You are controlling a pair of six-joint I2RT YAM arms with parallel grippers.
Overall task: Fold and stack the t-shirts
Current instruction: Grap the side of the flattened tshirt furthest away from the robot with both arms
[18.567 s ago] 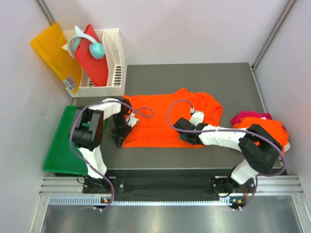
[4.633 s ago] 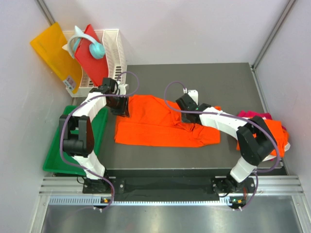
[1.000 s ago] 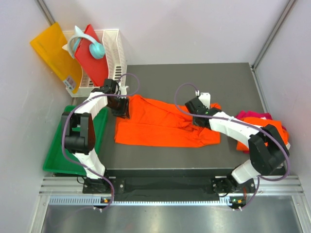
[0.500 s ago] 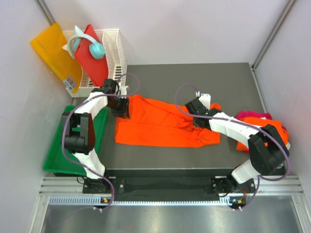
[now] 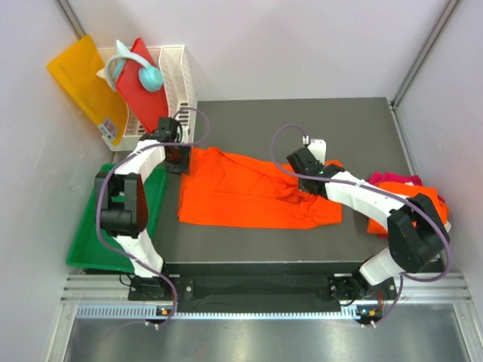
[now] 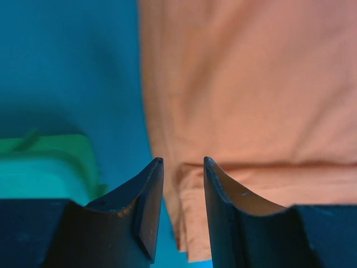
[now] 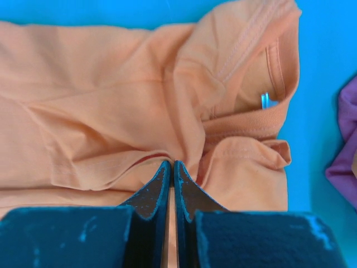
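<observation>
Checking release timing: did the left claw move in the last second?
Yes. The left claw shifted up and left, away from the edge of the orange t-shirt, toward the white basket.

The orange t-shirt (image 7: 111, 100) under me is soft matt cloth, wrinkled, with a ribbed collar and stitched seams. My right gripper (image 7: 172, 163) has dark matt fingers (image 7: 148, 204) scuffed with pale flecks. My left gripper (image 6: 183, 162) looks smoother, with a faint sheen. The table (image 5: 317, 128) is dull, dark and matt. The green tray (image 5: 90, 226) looks like glossy plastic, the white basket (image 5: 179, 83) like slatted plastic, and the red board (image 5: 147, 94) is smooth. The magenta t-shirt (image 5: 392, 179) is matt cloth too.
</observation>
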